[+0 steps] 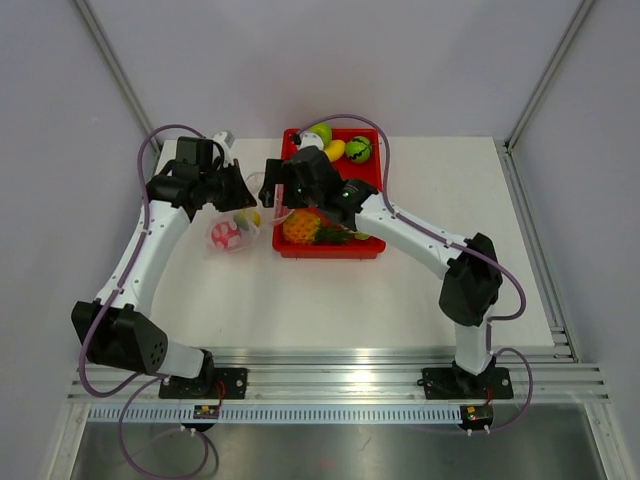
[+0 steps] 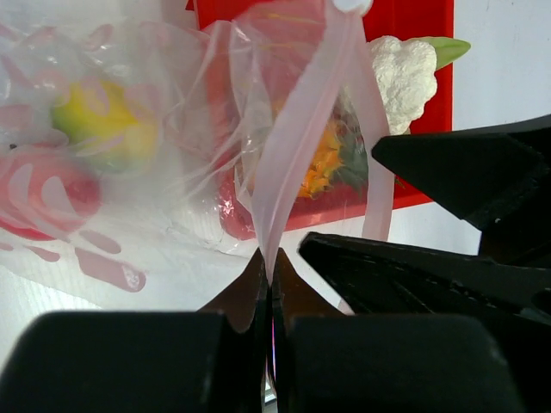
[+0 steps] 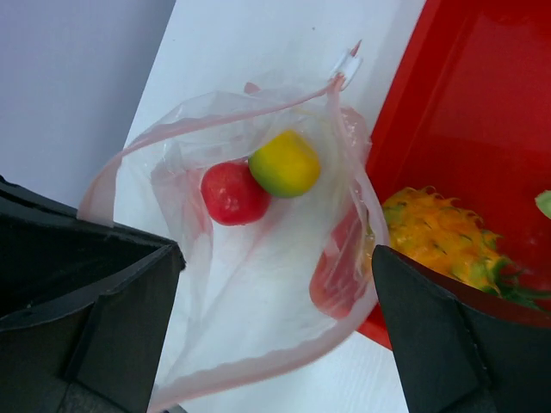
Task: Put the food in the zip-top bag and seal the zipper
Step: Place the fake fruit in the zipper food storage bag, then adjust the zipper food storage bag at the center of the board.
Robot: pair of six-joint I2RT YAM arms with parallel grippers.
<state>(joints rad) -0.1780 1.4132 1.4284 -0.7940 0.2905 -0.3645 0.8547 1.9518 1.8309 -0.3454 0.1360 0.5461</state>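
The clear zip-top bag (image 1: 230, 234) lies left of the red tray, its mouth held open. My left gripper (image 2: 269, 274) is shut on the pink zipper (image 2: 293, 146) strip at the mouth edge. Inside the bag sit a red fruit (image 3: 232, 194) and a yellow-green fruit (image 3: 286, 163). My right gripper (image 3: 275, 258) hangs open just above the bag's mouth (image 3: 258, 361), with nothing between its fingers. The orange pineapple (image 3: 439, 237) lies in the tray beside the bag, and the white cauliflower (image 2: 403, 73) is behind it. In the top view the two grippers (image 1: 240, 198) (image 1: 268, 195) are close together.
The red tray (image 1: 370, 250) stands at the table's back centre, with a light green fruit (image 1: 320, 133), a yellow one (image 1: 335, 150) and a dark green one (image 1: 359, 149) at its far end. The zipper's white slider (image 3: 347, 63) sits at the bag's far corner.
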